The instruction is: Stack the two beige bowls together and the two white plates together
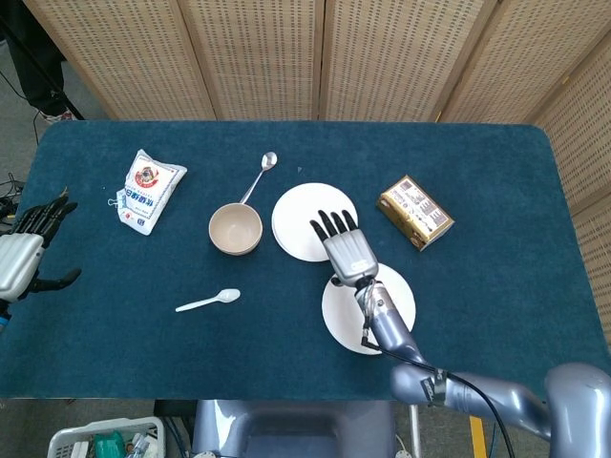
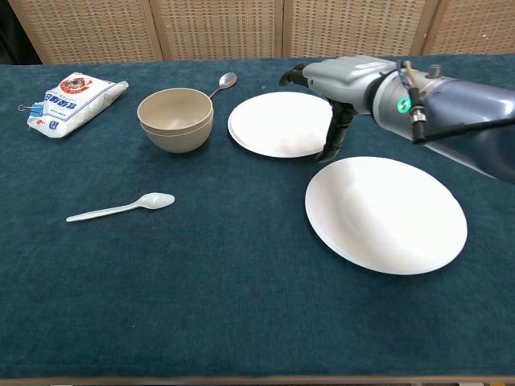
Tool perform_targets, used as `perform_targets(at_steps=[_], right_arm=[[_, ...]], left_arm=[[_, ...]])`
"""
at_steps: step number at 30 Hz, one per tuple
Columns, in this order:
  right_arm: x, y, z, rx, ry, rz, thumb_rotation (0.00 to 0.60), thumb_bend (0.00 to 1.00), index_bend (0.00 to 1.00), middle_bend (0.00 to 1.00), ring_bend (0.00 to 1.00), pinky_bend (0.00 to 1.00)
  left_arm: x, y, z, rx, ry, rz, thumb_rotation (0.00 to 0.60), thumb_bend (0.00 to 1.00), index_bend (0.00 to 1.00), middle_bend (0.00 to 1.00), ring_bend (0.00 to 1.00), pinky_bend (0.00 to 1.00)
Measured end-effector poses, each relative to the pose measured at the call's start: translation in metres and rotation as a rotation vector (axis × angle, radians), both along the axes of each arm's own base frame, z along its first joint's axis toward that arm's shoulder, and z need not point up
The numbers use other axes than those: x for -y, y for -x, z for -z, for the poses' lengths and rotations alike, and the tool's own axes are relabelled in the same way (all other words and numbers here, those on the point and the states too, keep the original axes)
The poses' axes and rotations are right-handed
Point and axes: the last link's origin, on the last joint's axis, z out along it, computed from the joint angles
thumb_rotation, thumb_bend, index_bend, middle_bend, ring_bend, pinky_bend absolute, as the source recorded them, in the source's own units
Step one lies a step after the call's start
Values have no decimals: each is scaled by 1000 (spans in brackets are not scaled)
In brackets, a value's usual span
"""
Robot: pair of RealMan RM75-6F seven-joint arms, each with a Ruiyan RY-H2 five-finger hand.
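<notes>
Two beige bowls (image 1: 235, 229) (image 2: 175, 119) stand nested, one inside the other, left of centre. Just to their right lies one white plate (image 1: 304, 218) (image 2: 278, 125). The second white plate (image 1: 336, 320) (image 2: 386, 213) lies apart from it, nearer the front and to the right. My right hand (image 1: 346, 248) (image 2: 342, 80) hovers with fingers spread over the gap between the two plates, by the far plate's right rim, holding nothing. My left hand (image 1: 24, 253) hangs open at the table's left edge, seen only in the head view.
A white flour bag (image 1: 146, 189) (image 2: 74, 103) lies at the far left. A metal spoon (image 1: 260, 176) (image 2: 224, 81) lies behind the bowls, and a white plastic spoon (image 1: 207, 301) (image 2: 121, 208) in front of them. A gold packet (image 1: 415, 212) (image 2: 422, 104) sits at the right.
</notes>
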Motion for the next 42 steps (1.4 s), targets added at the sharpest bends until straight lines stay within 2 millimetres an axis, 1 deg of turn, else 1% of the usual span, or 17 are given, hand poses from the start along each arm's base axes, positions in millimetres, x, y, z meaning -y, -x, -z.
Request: perform_targets(at_steps=[5,9,16,24,29,39,41,42], right_arm=[[10,-17,10,14,-17,20,600,0,59,0,0,0],[15,-24,16,0,-13,12,600,0,67,0,0,0],[25,-22,31,-40,17,14,600,0,89,0,0,0],[27,-22,48,-65,40,-8,600,0,99,0,0,0],[31,-20,51,-79,57,-16,600,0,117,0,0,0],[37,-8,56,-132,91,-27,600,0,150,0,0,0],[37,-8,57,-129,92,-28,600,18,161,0,0,0],[37,-7,57,-129,94,-29,600,48,168,0,0,0]], left_arm=[[-3,2,-1,2,-6,-14,600,250,0,0,0,0],[-6,4,-2,8,-7,-29,600,250,0,0,0,0],[-7,5,-3,13,-8,-36,600,250,0,0,0,0],[-8,5,-3,13,-6,-36,600,250,0,0,0,0],[-9,6,-5,21,-11,-41,600,250,0,0,0,0],[-11,7,-4,29,-6,-49,600,250,0,0,0,0],[-11,7,-4,28,-5,-50,600,250,0,0,0,0],[-12,7,-4,27,-5,-51,600,250,0,0,0,0]])
